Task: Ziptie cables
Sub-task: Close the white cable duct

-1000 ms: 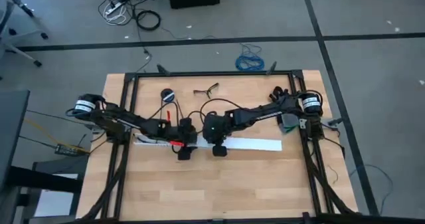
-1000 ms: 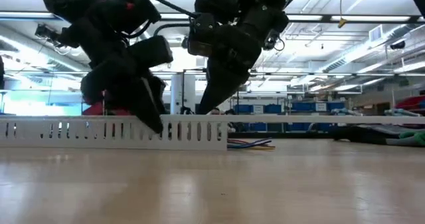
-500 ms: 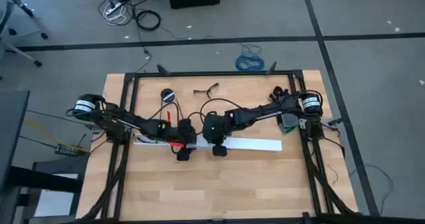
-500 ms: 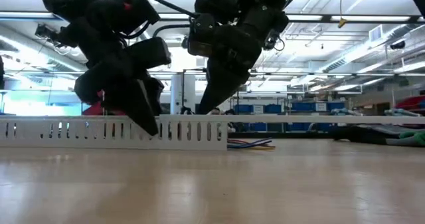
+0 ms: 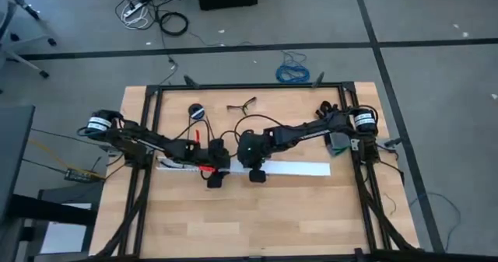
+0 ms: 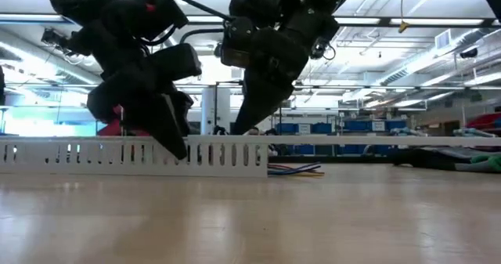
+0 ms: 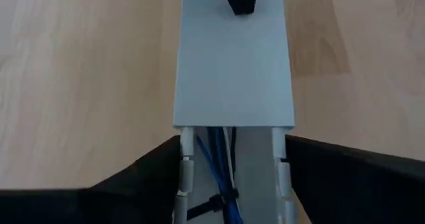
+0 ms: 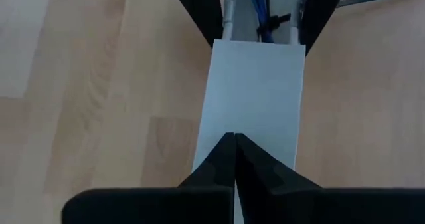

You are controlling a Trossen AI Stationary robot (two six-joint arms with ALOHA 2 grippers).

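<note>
The pale wooden worktop [image 5: 257, 215], framed by black rails, carries a long white slotted plastic strip [image 5: 296, 168] lying across its middle; the strip serves as the reference below. A flat white cover [image 7: 234, 71] closes the part of the strip nearer the right arm, while the other part is an open channel with slotted walls [image 6: 117, 154]. The left arm reaches in over the open channel; the left gripper [image 7: 232, 177] stands spread wide, one dark finger [image 7: 143, 177] on each outer side of the channel, holding it. The right arm reaches the strip's middle; the right gripper [image 8: 234, 159] has its two fingertips pressed together, point down on the white cover just short of the cover's edge, with nothing between them. The cables [image 7: 222, 164], thin blue and dark wires, lie lengthwise inside the open channel, running under the cover's edge. A small black tie [image 7: 216, 203] crosses the cables within the channel.
</note>
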